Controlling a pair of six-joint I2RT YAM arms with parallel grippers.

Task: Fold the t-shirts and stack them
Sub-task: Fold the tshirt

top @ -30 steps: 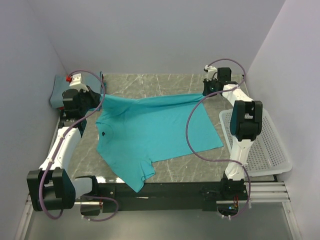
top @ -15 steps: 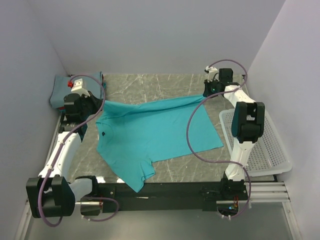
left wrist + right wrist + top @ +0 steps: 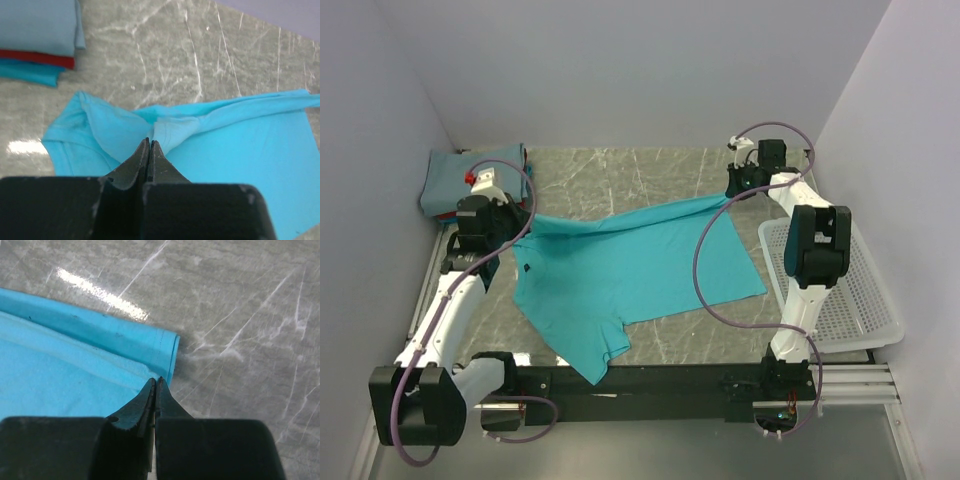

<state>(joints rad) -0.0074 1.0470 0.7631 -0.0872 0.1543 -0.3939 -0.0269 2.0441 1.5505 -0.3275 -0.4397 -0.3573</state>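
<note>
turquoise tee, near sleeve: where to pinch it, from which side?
Turquoise tee: pinch the near sleeve at its hem tip, probably from the near side. That tip laps over the table edge, so a pincer finger can slip under.

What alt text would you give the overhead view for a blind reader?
Two robot arms stretch a turquoise t-shirt by its far edge over a grey marble table, left pincer and right pincer both shut on it. Folded t-shirts sit far left, a white mesh basket right.

A white mesh basket (image 3: 868, 290) sits beside the grey marble table (image 3: 620, 175).
</note>
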